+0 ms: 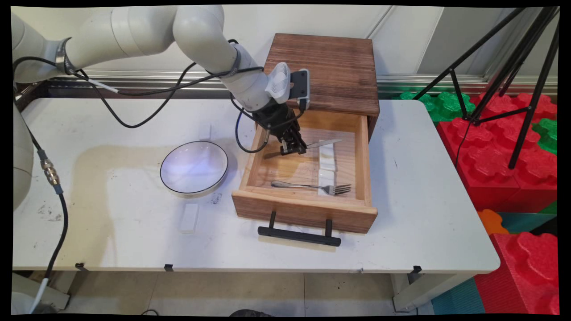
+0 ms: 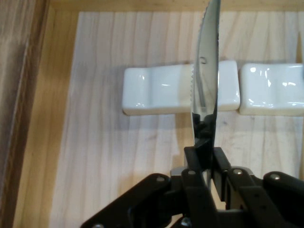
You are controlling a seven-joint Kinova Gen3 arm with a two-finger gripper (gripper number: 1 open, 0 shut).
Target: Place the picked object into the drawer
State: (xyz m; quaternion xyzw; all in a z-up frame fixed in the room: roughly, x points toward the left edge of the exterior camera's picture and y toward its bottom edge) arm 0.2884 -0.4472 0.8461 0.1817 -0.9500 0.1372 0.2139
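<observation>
The knife's [image 1: 322, 143] handle is lying mostly hidden behind the gripper [image 1: 293, 147] in the main view, and in the hand view the blade [image 2: 205, 90] is running off the top edge, so its tip is cut off there. The jaws are clenched on the knife near where blade meets handle, holding it over the back part of the open wooden drawer [image 1: 308, 209], its blade pointing toward the drawer's right side above a white cutlery rest [image 2: 161, 90]. A second white rest [image 2: 270, 90] is sitting just beside the first, partly cut off at the hand view's right edge. The arm is reaching in from the upper left, bending down at the wrist into the drawer. A fork [image 1: 312, 186] is lying nearer the drawer's front, tines on a white rest. On the desk [image 1: 424, 200], a round plate [image 1: 194, 168] is sitting left of the drawer, with a small white block [image 1: 189, 218] near it.
</observation>
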